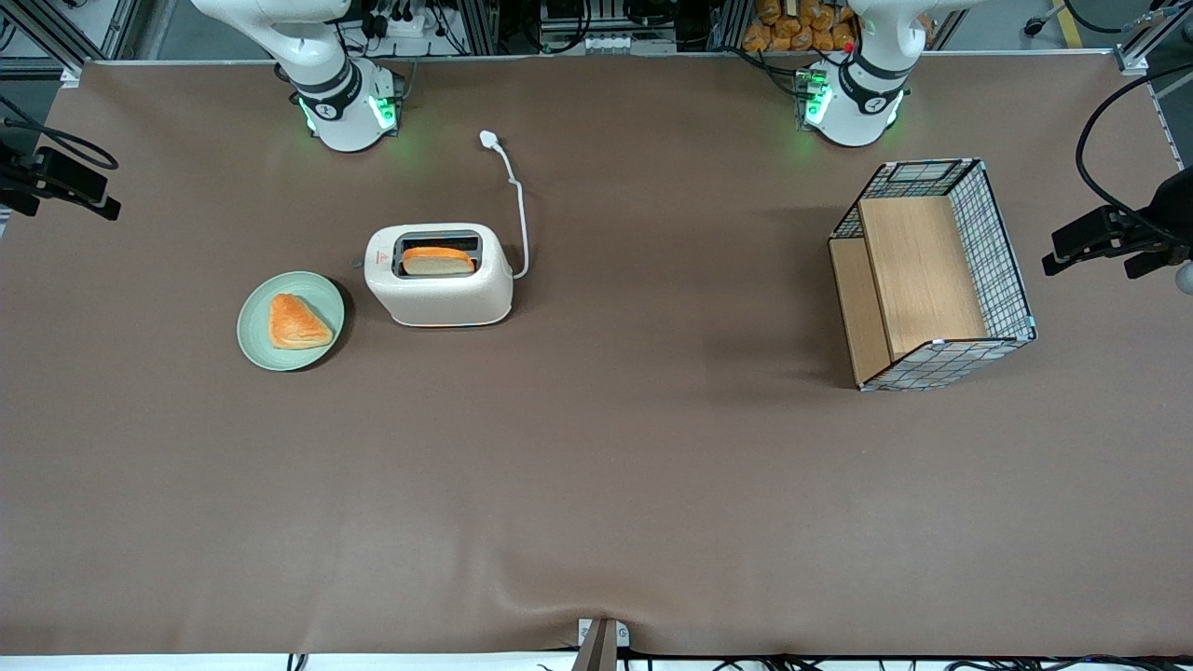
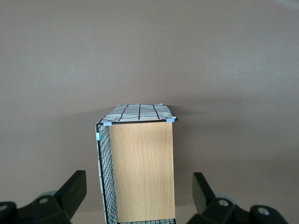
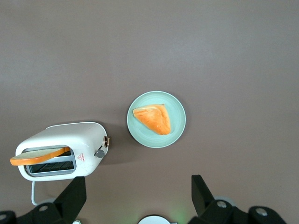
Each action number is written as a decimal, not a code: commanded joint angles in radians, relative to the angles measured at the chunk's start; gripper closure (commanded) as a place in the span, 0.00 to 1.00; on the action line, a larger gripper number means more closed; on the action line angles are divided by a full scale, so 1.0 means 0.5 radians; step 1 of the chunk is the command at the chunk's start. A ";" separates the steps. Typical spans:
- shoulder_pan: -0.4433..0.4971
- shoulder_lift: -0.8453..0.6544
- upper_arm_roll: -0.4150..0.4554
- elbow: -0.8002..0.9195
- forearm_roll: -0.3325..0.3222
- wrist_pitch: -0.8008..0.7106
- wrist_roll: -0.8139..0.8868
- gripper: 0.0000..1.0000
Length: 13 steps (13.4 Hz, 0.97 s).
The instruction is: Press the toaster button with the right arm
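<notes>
The cream-white toaster (image 1: 438, 289) (image 3: 60, 140) stands on the brown table with a slice of bread (image 1: 437, 260) (image 3: 39, 157) in its top slot. The button (image 3: 99, 153) is a small grey knob on the narrow end that faces the green plate (image 1: 317, 289), by the red mark (image 1: 381, 260). My right gripper (image 3: 138, 196) hangs high above the table, well apart from the toaster and open, with nothing between its black fingers (image 3: 74, 195). In the front view the right arm's base (image 1: 345, 102) and lower links show; the gripper is at the far left edge of that frame.
The green plate (image 3: 140, 135) holds a triangular pastry (image 1: 296, 322) (image 3: 154, 119) beside the toaster's button end. A white cord and plug (image 1: 489, 140) trail from the toaster toward the arm bases. A wire basket with wooden panels (image 1: 932, 270) (image 2: 140, 168) lies toward the parked arm's end.
</notes>
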 commanded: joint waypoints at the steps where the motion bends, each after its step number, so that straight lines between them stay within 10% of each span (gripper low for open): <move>1: -0.021 0.004 0.025 0.025 -0.010 -0.018 0.038 0.00; 13: -0.024 0.010 0.028 -0.006 -0.007 -0.030 0.008 0.00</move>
